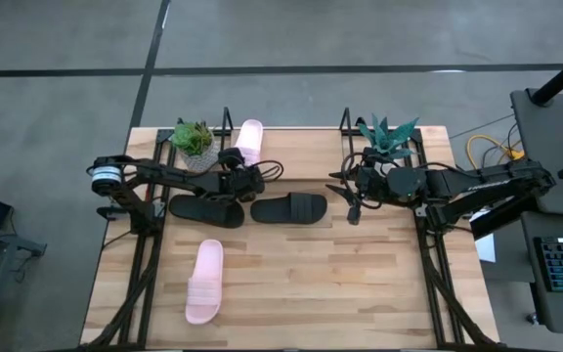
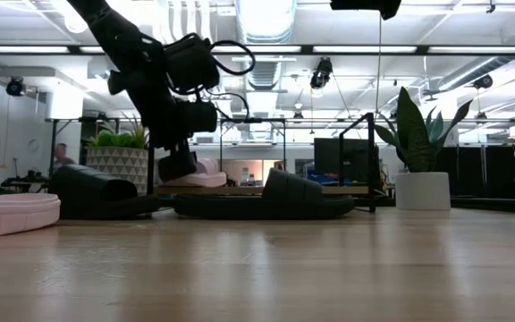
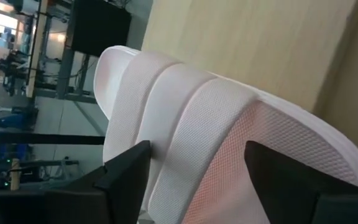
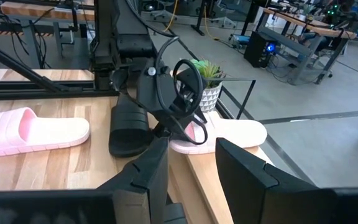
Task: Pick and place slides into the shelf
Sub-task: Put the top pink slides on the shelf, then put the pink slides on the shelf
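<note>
From above, the left end effector [image 1: 235,168] sits at the near end of a pink slide [image 1: 250,140] that lies lengthwise on the shelf [image 1: 227,119] at the back of the table [image 1: 360,284]. That spot suits a slide being set onto the shelf's wooden base. Two black slides [image 1: 206,209] [image 1: 290,208] lie side by side on the table just in front, and a second pink slide [image 1: 205,281] lies nearer the front edge, well apart from both arms. The right end effector [image 1: 350,191] waits near the right black slide, beside the spiky plant [image 1: 389,135].

From table height, the left end effector [image 2: 179,164] hangs just above the shelf base, with the pink slide [image 2: 195,178] right behind it. The black slide [image 2: 266,201] lies in front.

The left wrist view shows the pink slide's strap [image 3: 185,124] filling the gap between the two dark fingers [image 3: 126,168]. They are spread to either side of it, so I judge them to be clasping the slide loosely or just letting go; I cannot tell which.

From the right wrist, its own fingers [image 4: 148,171] stand apart and hold nothing. Beyond them the left end effector [image 4: 178,127] touches the pink slide [image 4: 229,134] on the shelf, next to a potted plant [image 4: 209,84].
</note>
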Tool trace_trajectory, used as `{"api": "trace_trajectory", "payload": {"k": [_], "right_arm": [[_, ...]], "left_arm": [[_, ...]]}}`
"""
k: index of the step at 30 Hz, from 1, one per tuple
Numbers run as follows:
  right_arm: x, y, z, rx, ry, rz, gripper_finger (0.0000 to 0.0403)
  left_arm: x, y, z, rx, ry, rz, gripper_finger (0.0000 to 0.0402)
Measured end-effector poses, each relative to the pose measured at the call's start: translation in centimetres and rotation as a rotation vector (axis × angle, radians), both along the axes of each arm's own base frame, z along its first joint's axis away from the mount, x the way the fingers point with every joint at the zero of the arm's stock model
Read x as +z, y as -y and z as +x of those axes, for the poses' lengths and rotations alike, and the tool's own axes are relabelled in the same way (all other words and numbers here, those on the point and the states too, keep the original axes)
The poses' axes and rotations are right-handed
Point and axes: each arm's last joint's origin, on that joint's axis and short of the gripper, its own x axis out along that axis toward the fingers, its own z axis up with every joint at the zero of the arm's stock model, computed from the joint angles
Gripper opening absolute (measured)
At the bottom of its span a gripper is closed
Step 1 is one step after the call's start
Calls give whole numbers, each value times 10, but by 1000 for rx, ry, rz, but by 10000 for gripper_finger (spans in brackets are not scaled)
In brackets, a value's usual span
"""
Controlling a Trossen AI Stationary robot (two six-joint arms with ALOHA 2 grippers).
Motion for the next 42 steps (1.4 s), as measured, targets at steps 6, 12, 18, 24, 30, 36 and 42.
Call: {"api": "trace_trajectory", "payload": {"k": [6, 12, 18, 24, 30, 36, 42], "right_arm": [[0, 0, 0, 0, 0, -1, 123], [0, 0, 0, 1, -1, -1, 123], [0, 0, 0, 1, -3, -5, 123], [0, 0, 0, 2, -4, -7, 123], [0, 0, 0, 2, -4, -7, 123], [0, 0, 0, 2, -5, -8, 123], [0, 0, 0, 3, -5, -8, 123]], "left_arm": [[10, 2, -1, -57, 36, -71, 251], [22, 6, -8, -99, 58, -124, 251], [35, 8, -12, -131, 111, -141, 251], [48, 10, -17, -190, 162, -183, 251], [60, 13, -22, -235, 215, -219, 251], [69, 20, -27, -312, 278, -328, 251], [76, 39, -38, -340, 418, -758, 251]]}}
